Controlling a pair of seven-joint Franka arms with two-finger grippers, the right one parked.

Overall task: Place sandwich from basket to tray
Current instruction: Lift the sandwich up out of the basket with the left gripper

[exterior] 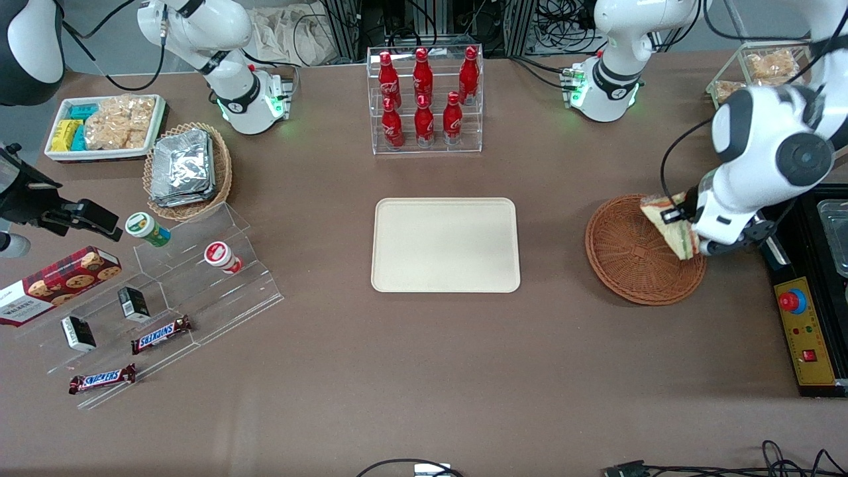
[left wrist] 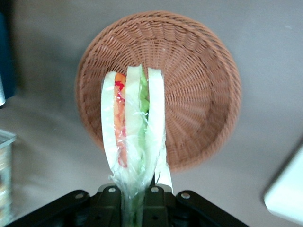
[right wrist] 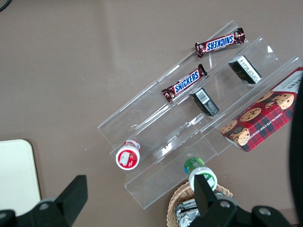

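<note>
Fingers (left wrist: 135, 201) gripping sandwich (left wrist: 132, 142) above basket (exterior: 629, 255), Snickers bars (exterior: 161, 334)

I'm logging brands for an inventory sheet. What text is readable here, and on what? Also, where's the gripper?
"SNICKERS": two chocolate bars on the clear stepped stand.
Tartan cookie box: brand unreadable.
Red bottles: white script, too small to read.
Two small black boxes, two cups: print unreadable.
Gripper: shut on the sandwich, above the basket.
</note>
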